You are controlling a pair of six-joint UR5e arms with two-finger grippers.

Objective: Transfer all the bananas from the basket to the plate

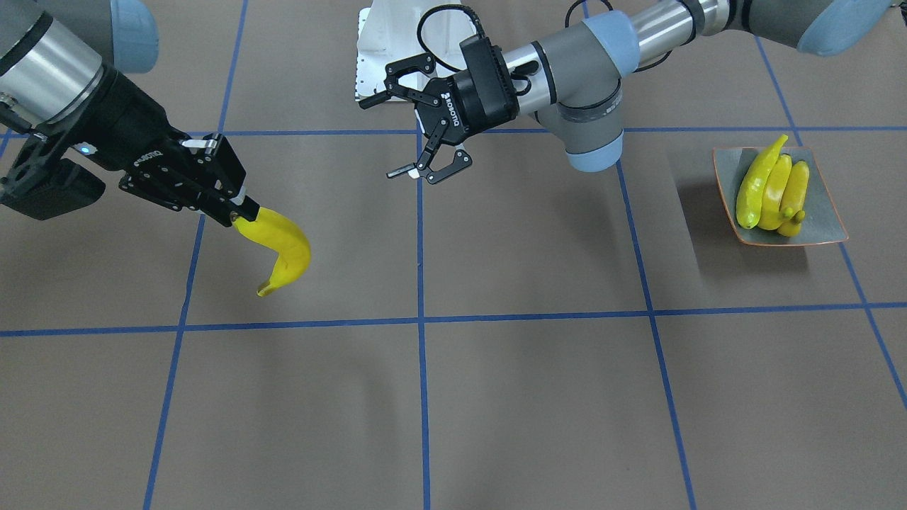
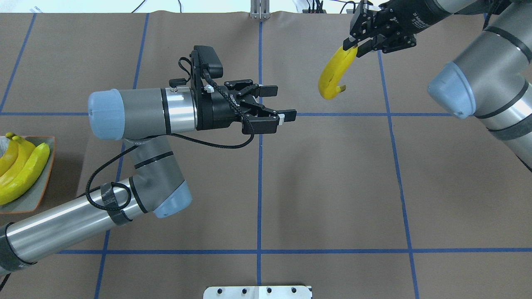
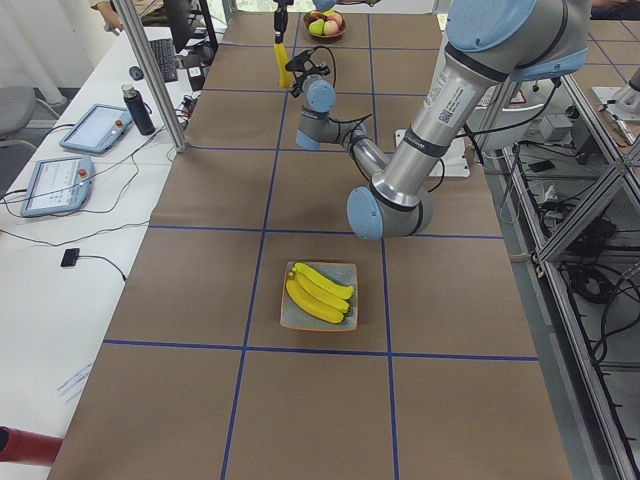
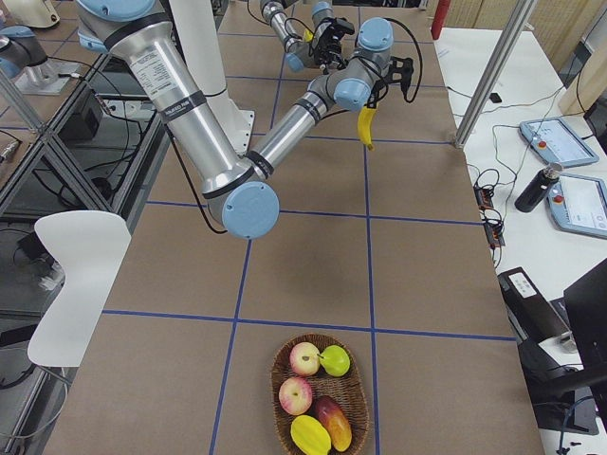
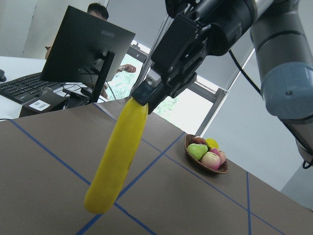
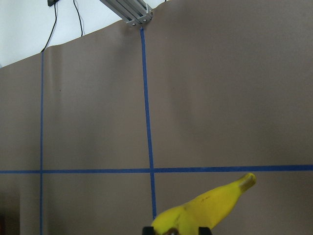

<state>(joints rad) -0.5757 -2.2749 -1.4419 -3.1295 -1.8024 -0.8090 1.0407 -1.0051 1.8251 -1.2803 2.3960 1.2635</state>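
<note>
My right gripper (image 2: 351,45) is shut on the end opposite the stem of one yellow banana (image 2: 334,77), which hangs in the air above the table; it also shows in the front view (image 1: 280,248) and the left wrist view (image 5: 120,152). My left gripper (image 2: 280,103) is open and empty, pointing toward that banana with a gap between them. The square grey-green plate (image 2: 43,182) at the table's left end holds three bananas (image 2: 20,170), side by side. The woven basket (image 4: 275,379) at the table's right end holds apples and other fruit.
A white mounting plate (image 2: 257,292) sits at the robot's base. An aluminium post (image 4: 493,71) stands at the table's far edge. A side table beyond it holds tablets (image 3: 58,185) and a bottle (image 3: 138,108).
</note>
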